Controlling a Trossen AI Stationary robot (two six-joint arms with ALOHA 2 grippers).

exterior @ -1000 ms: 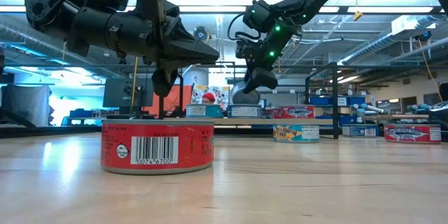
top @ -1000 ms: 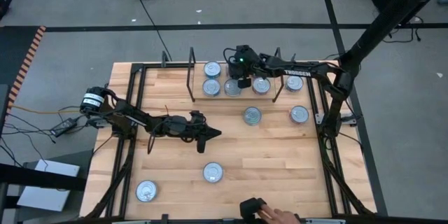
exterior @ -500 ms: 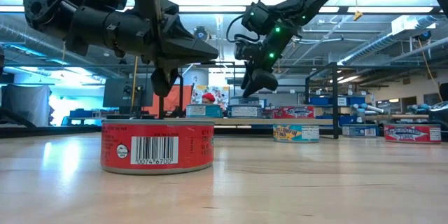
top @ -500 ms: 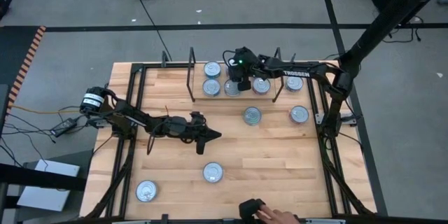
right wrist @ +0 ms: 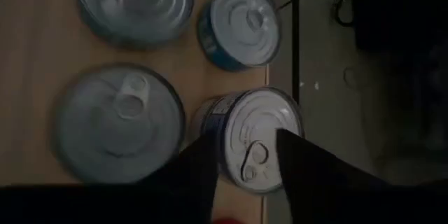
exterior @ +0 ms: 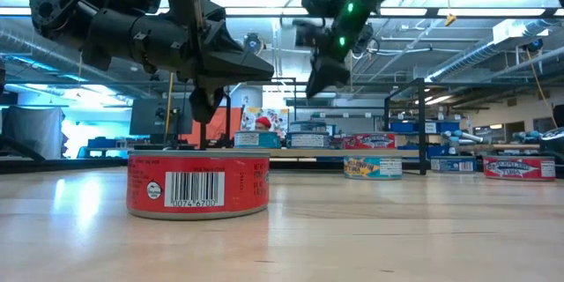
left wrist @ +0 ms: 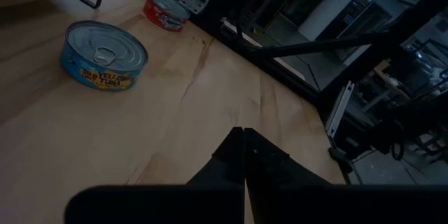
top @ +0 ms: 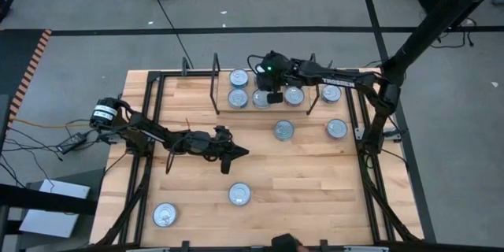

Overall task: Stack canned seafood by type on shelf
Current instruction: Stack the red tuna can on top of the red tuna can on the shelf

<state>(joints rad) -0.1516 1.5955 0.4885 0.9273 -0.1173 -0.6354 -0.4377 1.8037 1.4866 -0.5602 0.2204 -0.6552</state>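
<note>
The shelf [top: 264, 87] is the strip of wooden board between two black wire uprights at the far edge. Several silver-lidded tins stand on it [top: 238, 98] [right wrist: 122, 122]. My right gripper [top: 272, 94] [right wrist: 245, 140] hangs partly open above them, over a blue-sided tin [right wrist: 255, 143] but well clear of it. That tin [exterior: 308, 128] rests on top of another. Loose tins lie on the table: two right of centre [top: 283, 131] [top: 336, 129] and two near the front [top: 239, 194] [top: 164, 215]. My left gripper [top: 240, 152] [left wrist: 243, 134] waits shut above mid-table.
The black wire uprights [top: 216, 83] [top: 313, 87] stand beside the right gripper. One more tin [top: 331, 93] sits beyond the right upright. A red tin [exterior: 198, 185] stands near the front edge. A black frame [top: 150, 126] runs along the table's sides.
My right gripper has let go of a tin, leaving it on top of another tin on the shelf, and has risen straight up from it. A person's hand at the near edge has drawn back out of view.
</note>
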